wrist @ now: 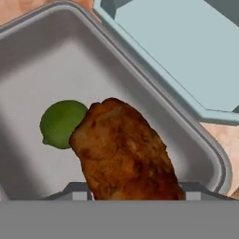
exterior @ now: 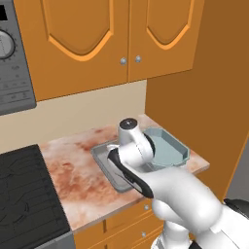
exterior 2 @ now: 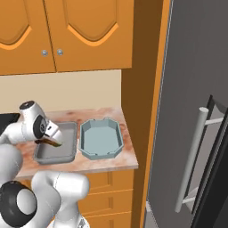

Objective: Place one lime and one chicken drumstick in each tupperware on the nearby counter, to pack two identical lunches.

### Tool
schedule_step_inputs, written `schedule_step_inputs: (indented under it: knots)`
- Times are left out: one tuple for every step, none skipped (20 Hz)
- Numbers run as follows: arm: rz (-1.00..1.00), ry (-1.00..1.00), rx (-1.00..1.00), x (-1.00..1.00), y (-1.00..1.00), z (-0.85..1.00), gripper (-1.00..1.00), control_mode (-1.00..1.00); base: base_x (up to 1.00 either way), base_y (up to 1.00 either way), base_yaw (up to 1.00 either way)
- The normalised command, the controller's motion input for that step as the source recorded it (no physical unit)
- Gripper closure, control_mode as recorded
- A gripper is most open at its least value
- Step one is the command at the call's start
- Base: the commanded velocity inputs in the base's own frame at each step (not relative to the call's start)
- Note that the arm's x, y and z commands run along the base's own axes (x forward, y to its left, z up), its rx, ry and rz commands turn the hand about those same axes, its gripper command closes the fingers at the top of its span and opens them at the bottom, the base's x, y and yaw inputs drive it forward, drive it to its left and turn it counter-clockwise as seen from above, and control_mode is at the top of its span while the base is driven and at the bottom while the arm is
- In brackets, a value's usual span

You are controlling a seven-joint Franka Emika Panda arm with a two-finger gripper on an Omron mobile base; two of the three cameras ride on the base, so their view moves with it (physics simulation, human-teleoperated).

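My gripper is shut on a reddish-brown chicken drumstick and hangs just above the grey rectangular tupperware. One lime lies on that container's floor, partly behind the drumstick. Beside it stands the pale blue-green octagonal tupperware, with nothing on the part of its floor that shows. In the right base view the gripper holds the drumstick over the grey tupperware, left of the octagonal one. The counter carries both the grey tupperware and the octagonal one.
A dark stove top adjoins the counter on the left, under a microwave. Orange wall cabinets hang above. A tall orange side panel and a grey fridge with its door handle stand to the right.
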Motion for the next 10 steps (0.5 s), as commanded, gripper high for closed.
schedule_step_inputs:
  knots:
    - [0.0, 0.0, 0.0, 0.43, -0.07, -0.43, 1.0, -1.0, 0.0, 0.0, 0.0]
    - [0.0, 0.0, 0.0, 0.48, -0.04, -0.5, 1.0, -1.0, 0.0, 0.0, 0.0]
    - [0.0, 0.0, 0.0, 0.64, 0.0, -0.55, 1.0, -1.0, 0.0, 0.0, 0.0]
    - [0.0, 0.0, 0.0, 0.66, 0.0, -0.59, 1.0, -1.0, 0.0, 0.0, 0.0]
    - [0.0, 0.01, 0.0, 0.71, 0.0, -0.56, 1.0, -1.0, 0.0, 0.0, 0.0]
    - [0.0, 0.01, 0.0, 0.7, 0.0, -0.56, 1.0, -1.0, 0.0, 0.0, 0.0]
    - [0.0, 0.01, -0.01, 0.68, 0.0, -0.56, 1.0, -1.0, 0.0, 0.0, 0.0]
    - [0.0, 0.01, -0.01, 0.69, 0.0, -0.52, 1.0, -1.0, 0.0, 0.0, 0.0]
    - [0.0, 0.0, -0.01, 0.74, 0.0, -0.41, 1.0, -1.0, 0.0, 0.0, 0.0]
    - [0.0, 0.02, -0.03, 0.78, 0.0, -0.33, -1.0, -1.0, 0.0, 0.0, 0.0]
